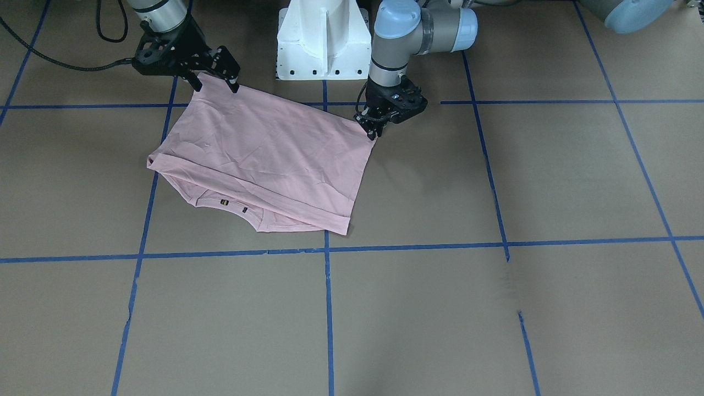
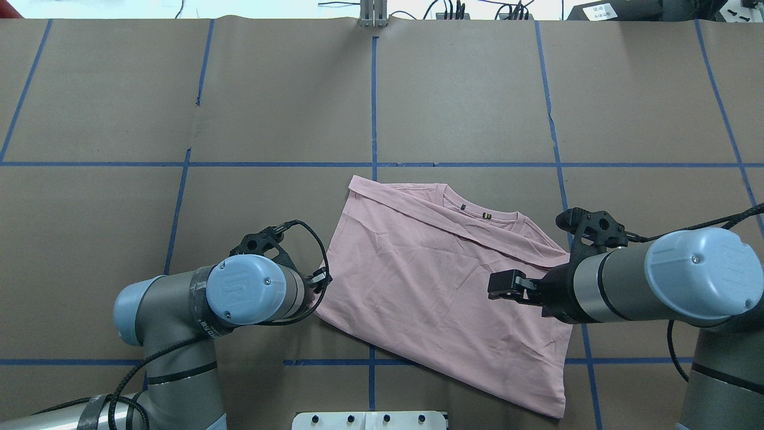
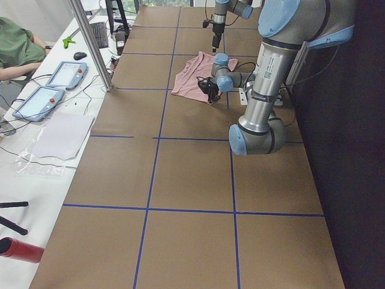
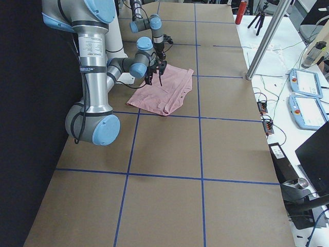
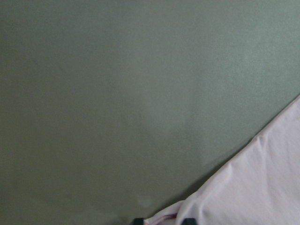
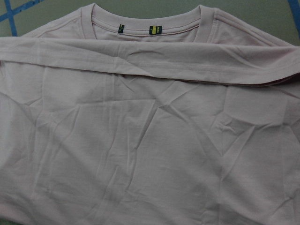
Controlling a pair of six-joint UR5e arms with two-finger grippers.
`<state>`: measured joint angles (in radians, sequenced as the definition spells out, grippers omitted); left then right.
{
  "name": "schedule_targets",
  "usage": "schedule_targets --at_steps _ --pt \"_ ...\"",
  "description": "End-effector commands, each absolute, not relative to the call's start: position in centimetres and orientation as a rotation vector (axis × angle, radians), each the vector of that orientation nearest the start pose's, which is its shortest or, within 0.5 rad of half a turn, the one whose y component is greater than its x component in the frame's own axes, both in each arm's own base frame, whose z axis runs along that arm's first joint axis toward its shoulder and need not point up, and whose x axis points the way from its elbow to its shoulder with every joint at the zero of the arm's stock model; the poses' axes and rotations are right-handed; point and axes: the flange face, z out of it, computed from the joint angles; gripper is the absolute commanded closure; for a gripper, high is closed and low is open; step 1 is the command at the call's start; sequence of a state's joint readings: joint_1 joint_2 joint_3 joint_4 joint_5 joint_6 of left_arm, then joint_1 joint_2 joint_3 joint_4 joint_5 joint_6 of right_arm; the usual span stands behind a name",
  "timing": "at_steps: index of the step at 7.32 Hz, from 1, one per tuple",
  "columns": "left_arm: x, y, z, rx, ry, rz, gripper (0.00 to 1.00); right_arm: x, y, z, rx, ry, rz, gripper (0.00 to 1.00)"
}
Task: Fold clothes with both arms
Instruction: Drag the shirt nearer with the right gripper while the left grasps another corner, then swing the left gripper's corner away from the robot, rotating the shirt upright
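Observation:
The pale pink T-shirt lies folded on the brown table, its hem edge laid across just below the ribbed collar. The dog print is hidden. My left gripper is low at the shirt's near corner. In the left wrist view its fingertips are closing on a bunched bit of the cloth. My right gripper is open and hovers over the shirt's other near edge. The right wrist view shows the shirt and its collar tags, with bits of table and blue tape.
The white pedestal base stands just behind the shirt. Blue tape lines grid the brown table. Tablets and a seated person are at the far side table.

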<state>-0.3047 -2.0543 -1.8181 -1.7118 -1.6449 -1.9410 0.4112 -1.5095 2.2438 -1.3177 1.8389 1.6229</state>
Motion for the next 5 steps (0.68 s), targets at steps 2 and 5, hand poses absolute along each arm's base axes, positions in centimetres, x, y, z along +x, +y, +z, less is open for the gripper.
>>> schedule_targets --at_steps 2,5 --pt "53.4 -35.2 25.6 -0.042 0.908 -0.596 1.00 -37.4 -28.0 29.5 -0.067 -1.008 0.292 0.00" --pt "49.5 -46.7 26.4 0.087 0.882 -0.679 1.00 -37.3 -28.1 29.5 -0.064 -1.009 0.296 0.00"
